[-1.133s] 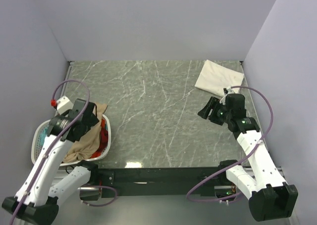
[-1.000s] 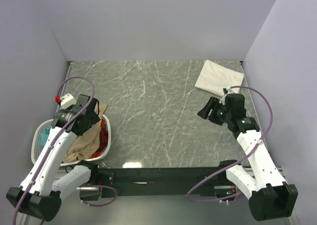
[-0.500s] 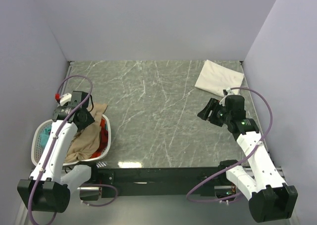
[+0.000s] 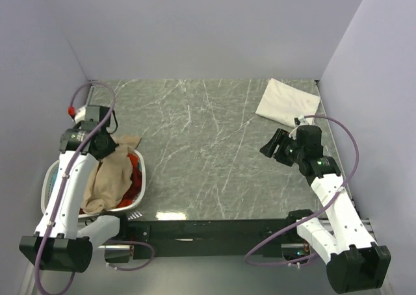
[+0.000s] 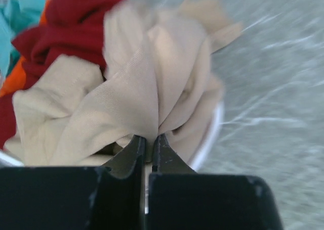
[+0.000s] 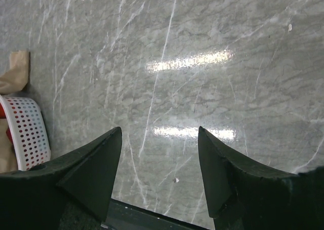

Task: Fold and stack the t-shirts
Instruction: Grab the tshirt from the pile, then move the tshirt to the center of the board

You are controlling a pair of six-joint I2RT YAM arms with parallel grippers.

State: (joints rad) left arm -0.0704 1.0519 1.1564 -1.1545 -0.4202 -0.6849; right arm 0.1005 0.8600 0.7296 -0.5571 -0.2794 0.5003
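Top view, table: a grey-green, white-veined marble-look table walled in by pale lilac panels.
Top view, laundry basket: a white perforated plastic laundry basket at the near left edge, beside the left arm's base.
Top view, tan t-shirt: a tan t-shirt of soft cloth, heaped in the basket, with one flap spilling over the far rim onto the table.
Top view, cream-white t-shirt: a cream-white t-shirt folded to a flat rectangle, lying in the far right corner, well apart from the basket.
Top view, left gripper: the left gripper points down at the far end of the tan heap (its fingertips are hard to make out from here).
Top view, right gripper: the right gripper hangs over bare table, near the folded shirt but not touching it.

Left wrist, jaws: the left gripper has its two black fingers pressed nearly together, pinching a gathered fold of the tan t-shirt.
Left wrist, other cloth: a red t-shirt lies behind the tan one, with teal cloth and orange cloth at the left edge.
Left wrist, basket rim: the white rim curves under the tan folds at the right.

Right wrist, jaws: the right gripper stands wide apart with nothing between the fingers, only glossy table below.
Right wrist, far left: the basket's dotted wall with a tan corner above it.
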